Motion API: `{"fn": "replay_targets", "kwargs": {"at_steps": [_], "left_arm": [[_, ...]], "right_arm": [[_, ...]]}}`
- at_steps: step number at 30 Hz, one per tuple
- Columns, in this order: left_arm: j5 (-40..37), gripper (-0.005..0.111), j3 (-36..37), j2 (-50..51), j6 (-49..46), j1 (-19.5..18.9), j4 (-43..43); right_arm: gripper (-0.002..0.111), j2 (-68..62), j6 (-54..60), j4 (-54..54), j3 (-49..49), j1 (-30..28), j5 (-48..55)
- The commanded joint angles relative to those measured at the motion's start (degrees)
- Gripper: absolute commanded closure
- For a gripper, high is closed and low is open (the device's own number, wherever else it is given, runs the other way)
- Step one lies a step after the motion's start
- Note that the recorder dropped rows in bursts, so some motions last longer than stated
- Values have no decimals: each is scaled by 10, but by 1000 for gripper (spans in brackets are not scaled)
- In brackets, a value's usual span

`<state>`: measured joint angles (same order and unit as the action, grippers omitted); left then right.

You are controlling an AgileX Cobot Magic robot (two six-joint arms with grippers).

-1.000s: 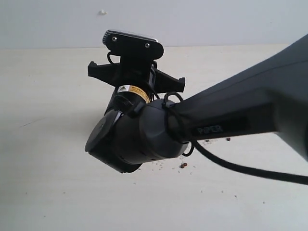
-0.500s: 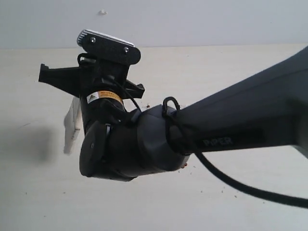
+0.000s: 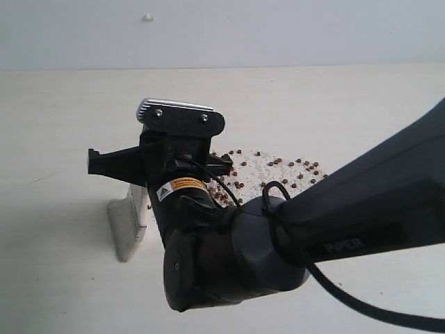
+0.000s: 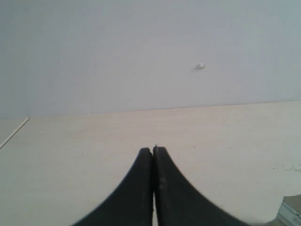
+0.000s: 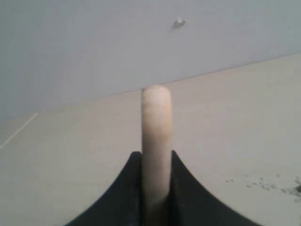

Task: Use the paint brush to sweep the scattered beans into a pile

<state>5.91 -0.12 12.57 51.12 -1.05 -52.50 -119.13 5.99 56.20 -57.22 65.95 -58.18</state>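
Right gripper (image 5: 156, 157) clamps the pale wooden handle of the paint brush (image 5: 156, 117), its two black jaws pressed against either side of the handle, whose rounded end stands up between them in the right wrist view. From the exterior camera, the brush's (image 3: 127, 226) wide flat end hangs to the left of the dark right arm (image 3: 361, 209), low over the light tabletop (image 3: 62, 111); whether it touches the surface cannot be told. The beans (image 3: 278, 165), reddish-brown and mixed with fine whitish grains, lie scattered on the table just right of the brush, partly hidden behind the arm. Left gripper (image 4: 153, 149) is empty, its jaws closed together above a bare stretch of the table.
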Motion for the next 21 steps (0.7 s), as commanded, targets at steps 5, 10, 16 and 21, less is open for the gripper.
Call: {"fn": "replay_targets", "kwargs": {"at_steps": [5,10,16,21], "left_arm": [[-2,107,1,-2,0,-1,2],[-2,107,1,-2,0,-1,2],[-2,107,1,-2,0,-1,2],[-2,107,1,-2,0,-1,2]], "right_arm": [[108,19,183,102,19,-2,-28],[108,27,291,151,19,-2,-56],[108,28,351,174,19,-2,-78],[108,28,363,174,19,-2,-93]]}}
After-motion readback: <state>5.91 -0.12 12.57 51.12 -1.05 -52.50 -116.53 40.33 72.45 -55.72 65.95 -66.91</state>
